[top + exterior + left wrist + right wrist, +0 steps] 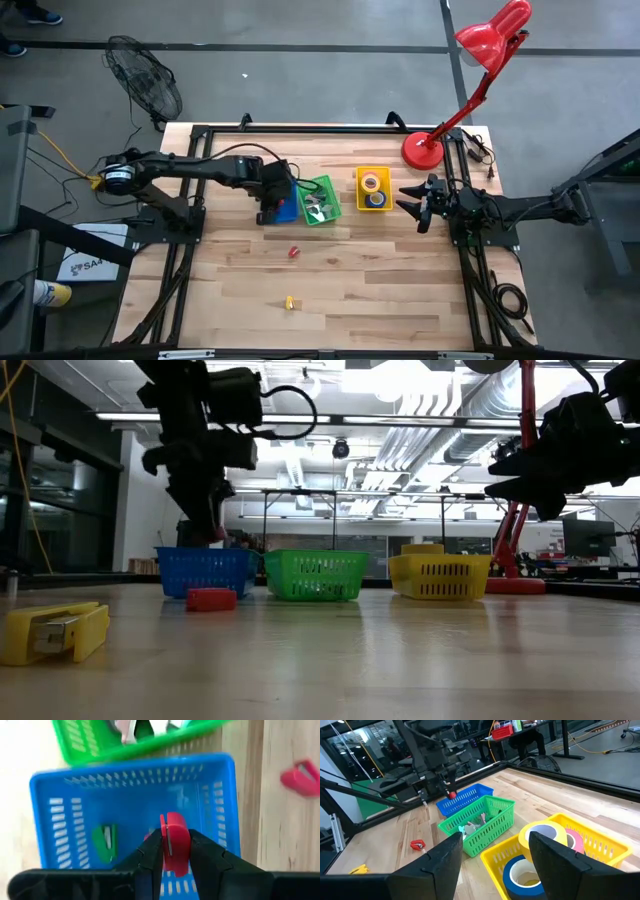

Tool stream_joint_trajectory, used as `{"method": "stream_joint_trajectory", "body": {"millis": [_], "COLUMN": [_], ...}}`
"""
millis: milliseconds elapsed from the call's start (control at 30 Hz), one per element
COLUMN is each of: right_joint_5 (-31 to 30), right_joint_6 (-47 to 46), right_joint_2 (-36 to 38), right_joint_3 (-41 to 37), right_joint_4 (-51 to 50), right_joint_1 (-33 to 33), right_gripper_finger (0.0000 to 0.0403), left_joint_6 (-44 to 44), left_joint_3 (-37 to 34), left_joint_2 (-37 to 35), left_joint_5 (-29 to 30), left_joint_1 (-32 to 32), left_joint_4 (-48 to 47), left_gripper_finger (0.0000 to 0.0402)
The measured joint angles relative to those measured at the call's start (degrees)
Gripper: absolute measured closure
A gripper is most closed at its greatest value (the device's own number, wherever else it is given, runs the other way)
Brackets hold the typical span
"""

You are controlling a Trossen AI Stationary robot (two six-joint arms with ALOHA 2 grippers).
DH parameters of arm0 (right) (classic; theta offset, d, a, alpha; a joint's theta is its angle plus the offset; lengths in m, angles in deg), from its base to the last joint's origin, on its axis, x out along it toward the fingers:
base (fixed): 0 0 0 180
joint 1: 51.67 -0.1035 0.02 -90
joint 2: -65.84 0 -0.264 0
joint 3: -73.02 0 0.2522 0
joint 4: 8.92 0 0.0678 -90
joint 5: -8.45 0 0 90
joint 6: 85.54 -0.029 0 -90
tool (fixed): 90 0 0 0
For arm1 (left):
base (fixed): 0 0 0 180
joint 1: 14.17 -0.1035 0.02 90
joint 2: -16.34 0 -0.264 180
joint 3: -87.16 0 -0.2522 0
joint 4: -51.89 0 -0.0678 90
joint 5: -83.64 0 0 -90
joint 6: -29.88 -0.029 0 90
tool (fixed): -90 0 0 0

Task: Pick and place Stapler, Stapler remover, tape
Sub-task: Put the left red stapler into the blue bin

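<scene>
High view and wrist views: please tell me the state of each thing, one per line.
left tool: shut on red stapler, over blue bin
right tool: open, empty
yellow bin: holds tape rolls
green bin: holds items

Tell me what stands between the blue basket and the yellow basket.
The green basket stands between the blue basket and the yellow basket, seen in the high view.

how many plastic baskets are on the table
3, in a row: blue basket under the left gripper, green basket in the middle, yellow basket nearest the right gripper.
</scene>
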Motion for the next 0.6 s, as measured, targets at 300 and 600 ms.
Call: {"method": "stream_joint_trajectory", "body": {"millis": [300,600], "right_joint_5": [0.0,0.0], "right_joint_6": [0.0,0.0], "right_joint_2": [-0.3,-0.3], "right_joint_3": [0.0,0.0], "right_joint_4": [0.0,0.0], "right_joint_1": [0.0,0.0], "right_gripper_finger": [0.0182,0.0182], "left_joint_6": [2.0,6.2], "left_joint_3": [0.1,0.1], "left_joint_2": [4.7,6.6], "left_joint_5": [-3.4,-4.0], "left_joint_1": [0.0,0.0], "left_joint_4": [1.2,1.7], "left_gripper_finger": [0.0324,0.0319]}}
